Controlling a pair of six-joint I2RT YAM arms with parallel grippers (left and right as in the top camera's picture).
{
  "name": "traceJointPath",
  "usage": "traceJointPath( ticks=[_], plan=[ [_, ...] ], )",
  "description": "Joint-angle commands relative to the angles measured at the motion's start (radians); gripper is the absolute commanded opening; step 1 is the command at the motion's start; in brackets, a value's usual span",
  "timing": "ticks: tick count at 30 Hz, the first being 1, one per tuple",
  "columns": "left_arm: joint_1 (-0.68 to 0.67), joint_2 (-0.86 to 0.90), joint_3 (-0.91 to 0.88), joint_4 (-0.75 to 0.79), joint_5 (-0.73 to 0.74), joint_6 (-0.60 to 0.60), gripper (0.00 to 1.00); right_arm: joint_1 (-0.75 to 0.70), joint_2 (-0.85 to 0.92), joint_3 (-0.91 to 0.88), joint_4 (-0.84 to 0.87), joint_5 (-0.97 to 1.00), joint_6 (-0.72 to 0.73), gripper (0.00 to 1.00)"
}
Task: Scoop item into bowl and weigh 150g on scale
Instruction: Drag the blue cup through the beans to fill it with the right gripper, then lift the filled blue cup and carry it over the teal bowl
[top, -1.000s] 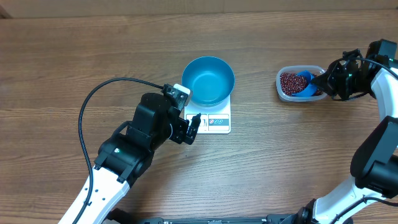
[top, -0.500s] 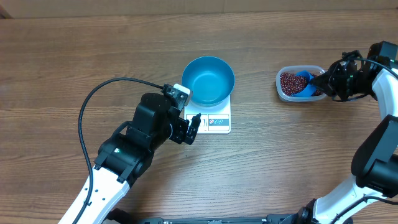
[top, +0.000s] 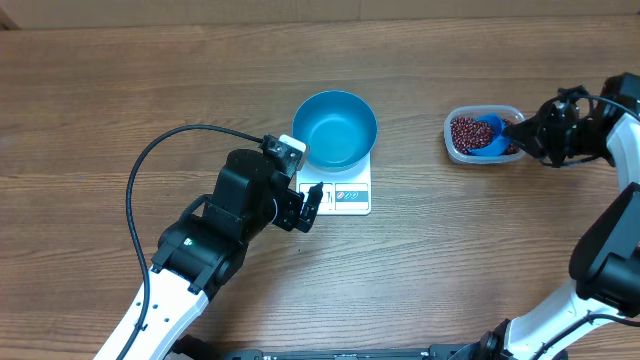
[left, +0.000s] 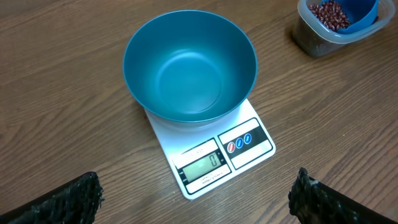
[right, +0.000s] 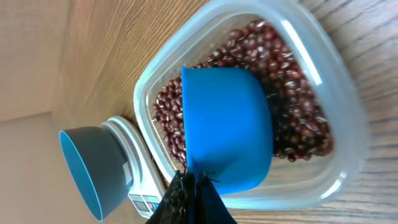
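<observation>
Our right hand (right: 189, 193) clamps the scoop (right: 227, 130), dipped among the beans (right: 292, 124) in the tub (right: 348, 124) to load. The bowl (left: 189, 65) sits empty on the scale (left: 261, 134); our left hand (top: 308, 205) gapes alongside, idle.

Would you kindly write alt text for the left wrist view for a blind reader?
An empty blue bowl sits on the white scale. The open left gripper shows at the bottom corners; a tub of beans sits top right.

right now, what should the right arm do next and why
Probably push the scoop into the beans and lift out a load: the right gripper is shut on the scoop in the tub, and the bowl on the scale is empty.
</observation>
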Motion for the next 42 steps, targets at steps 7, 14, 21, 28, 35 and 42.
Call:
traceJointPath(
  ticks=[7, 14, 21, 28, 35, 42],
  plan=[
    [0.0, 0.003, -0.01, 0.001, 0.0, -0.009, 1.0, -0.06, 0.002, -0.018, -0.021, -0.064, -0.005, 0.04],
    [0.0, 0.003, -0.01, 0.001, 0.0, -0.009, 0.99, -0.081, 0.002, -0.018, -0.031, -0.097, -0.031, 0.04],
    [0.0, 0.003, -0.01, 0.001, 0.0, -0.009, 1.0, -0.095, 0.002, -0.018, -0.063, -0.146, -0.115, 0.04],
    [0.0, 0.003, -0.01, 0.001, 0.0, -0.009, 1.0, -0.096, 0.002, -0.018, -0.077, -0.188, -0.188, 0.04],
    [0.0, 0.003, -0.01, 0.001, 0.0, -0.009, 1.0, -0.097, 0.002, -0.017, -0.078, -0.319, -0.233, 0.04],
    [0.0, 0.003, -0.01, 0.001, 0.0, -0.009, 1.0, -0.097, 0.001, -0.014, -0.083, -0.411, -0.233, 0.04]
  ],
)
